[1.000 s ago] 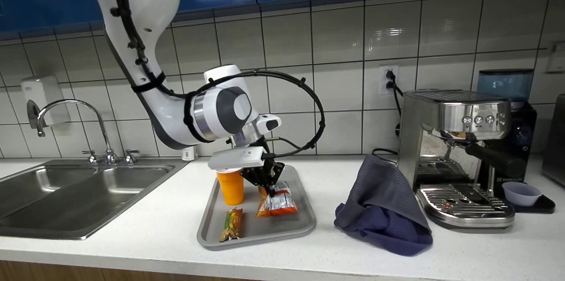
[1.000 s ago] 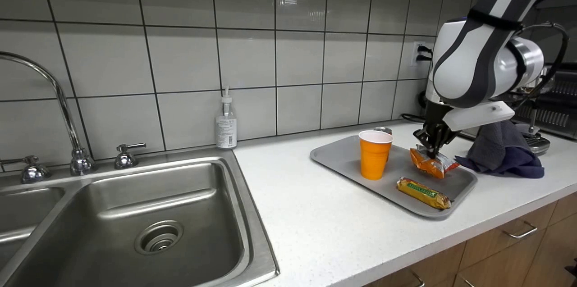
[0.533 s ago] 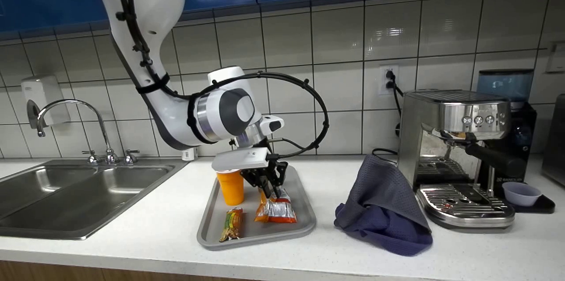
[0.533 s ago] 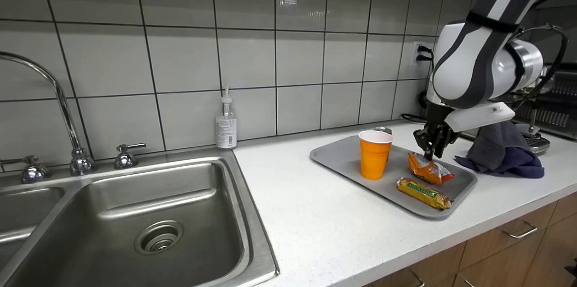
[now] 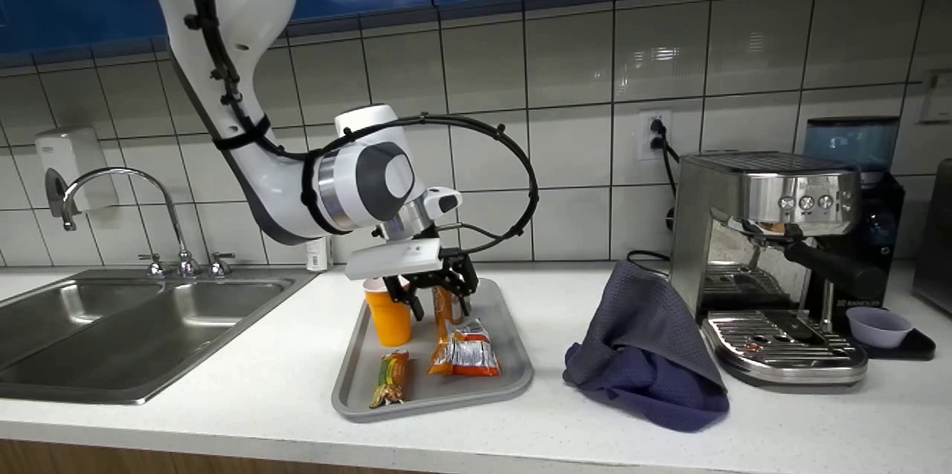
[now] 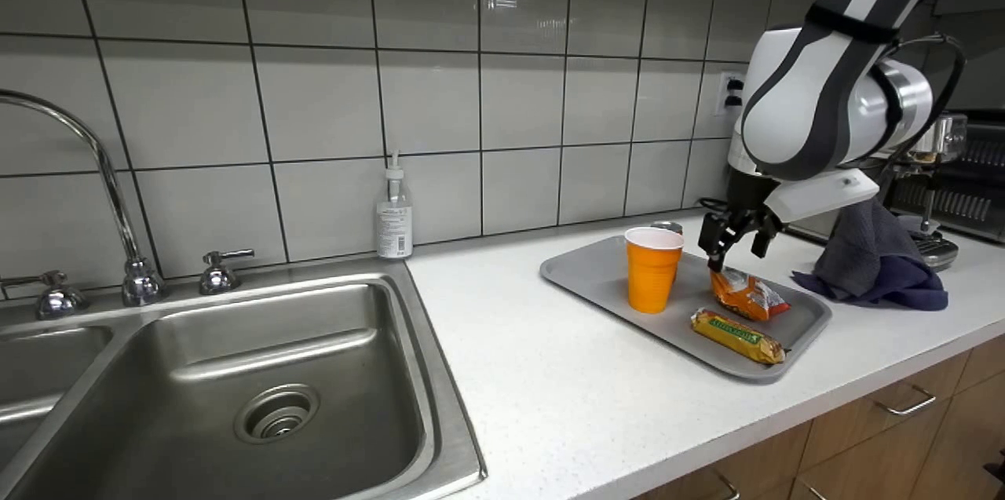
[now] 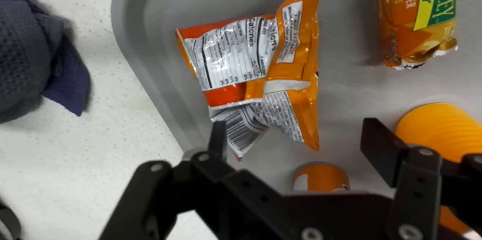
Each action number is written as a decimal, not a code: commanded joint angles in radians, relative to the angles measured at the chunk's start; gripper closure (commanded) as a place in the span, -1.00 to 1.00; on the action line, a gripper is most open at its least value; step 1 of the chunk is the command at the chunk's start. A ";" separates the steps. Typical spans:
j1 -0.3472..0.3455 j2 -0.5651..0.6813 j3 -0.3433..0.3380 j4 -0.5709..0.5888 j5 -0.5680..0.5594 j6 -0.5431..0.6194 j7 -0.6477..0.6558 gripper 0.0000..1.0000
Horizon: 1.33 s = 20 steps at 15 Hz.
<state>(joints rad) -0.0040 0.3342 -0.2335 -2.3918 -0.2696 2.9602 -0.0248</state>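
- My gripper (image 5: pixel 442 310) has its fingers spread well apart and nothing between them; it points down over the tray with no load.
- The foil snack packet (image 7: pixel 260 63) lies on the gray tray (image 5: pixel 439 391), nutrition panel up, inside the rim; soft and creased as it is, I'd judge it can only rest flat.
- One fingertip hangs very near the packet's end — I can't tell whether they touch.
- The orange cup (image 6: pixel 653 276) stands upright on its own base in both exterior views, with the orange can (image 7: pixel 324 176) upright near it.
- The granola bar packet (image 7: pixel 414 14) lies flat, apart from the snack packet; the raised rim probably serves to keep all four together.
- The towel (image 5: pixel 647 355) slumps in a peak beside the espresso machine (image 5: pixel 773 191); I can't see whether anything props it from beneath.
- My arm (image 5: pixel 279 184) drops from the upper left in an exterior view, bends, and sets the wrist low — with the looped cable (image 5: pixel 533 187) bowed outward, clear of the tray's items.
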 commanded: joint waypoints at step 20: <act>-0.098 -0.286 0.139 -0.231 0.159 0.010 -0.395 -1.00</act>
<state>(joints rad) -0.0933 0.0484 -0.1039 -2.6236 -0.1035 2.9711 -0.4278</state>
